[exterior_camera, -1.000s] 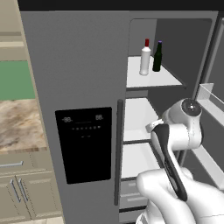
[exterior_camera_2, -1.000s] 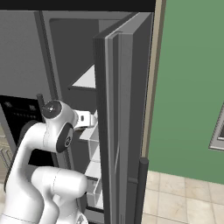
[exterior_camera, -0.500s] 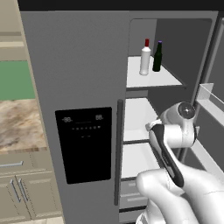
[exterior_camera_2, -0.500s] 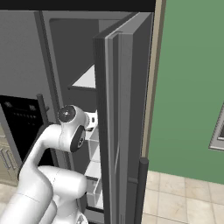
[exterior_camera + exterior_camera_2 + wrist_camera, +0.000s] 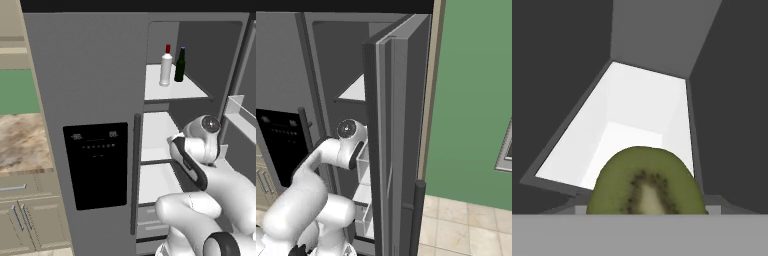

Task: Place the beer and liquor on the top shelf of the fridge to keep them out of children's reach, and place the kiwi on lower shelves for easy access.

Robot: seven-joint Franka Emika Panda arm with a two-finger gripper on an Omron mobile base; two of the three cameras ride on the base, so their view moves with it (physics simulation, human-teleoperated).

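I am the white arm reaching into the open right half of the fridge (image 5: 90,70), a tall grey appliance whose closed left door carries a black display panel (image 5: 97,165) and a long dark handle (image 5: 136,175). The panel shows faint pale marks too small to read; neither bottle shows a label I can make out.

In my hand view the kiwi (image 5: 646,182) sits right at the base of the picture, close against the camera, its cut green face with a pale core and a ring of dark seeds turned toward me. Its long axis seems to run up and down the picture. My fingertips show on either side of it, so I judge that my jaws are partly closed around the fruit and carrying it.

Straight ahead of the kiwi, and below it, lies a white shelf (image 5: 642,120) with a thin grey front edge, walled by dark grey on both sides. From the left base view my wrist is at the height of the middle shelves, so I take this for one of the lower shelves (image 5: 156,131). The coming move turns on that: the fruit needs to travel forward over the front edge and then down.

On the top shelf (image 5: 172,90), well above my wrist, the liquor (image 5: 165,68) with its red cap and the dark beer (image 5: 180,65) stand upright, just beside each other.
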